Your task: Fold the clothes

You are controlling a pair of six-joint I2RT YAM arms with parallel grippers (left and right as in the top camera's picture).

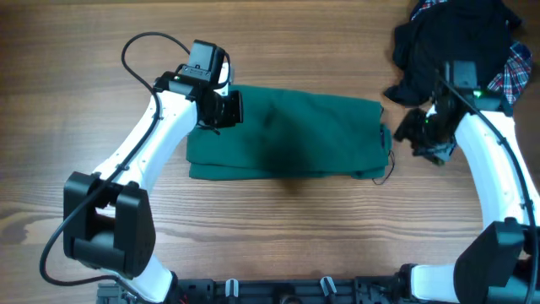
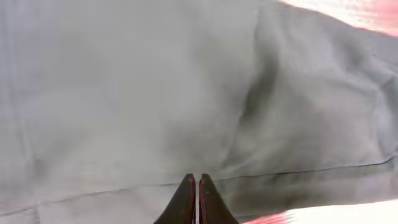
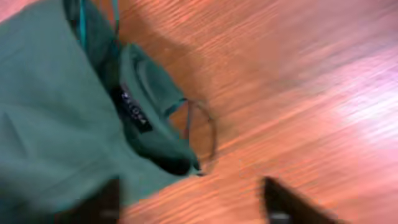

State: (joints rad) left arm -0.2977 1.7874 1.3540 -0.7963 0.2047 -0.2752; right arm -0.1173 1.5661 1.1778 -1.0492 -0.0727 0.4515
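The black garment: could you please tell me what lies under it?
Plaid cloth pokes out from the black garment at its right edge; how far it runs underneath is covered.

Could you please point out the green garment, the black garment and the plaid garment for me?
green garment (image 1: 287, 135), overhead view, middle of its flat top surface.
black garment (image 1: 456, 34), overhead view, centre of the crumpled heap.
plaid garment (image 1: 516, 74), overhead view, checked patch showing beside the black heap.
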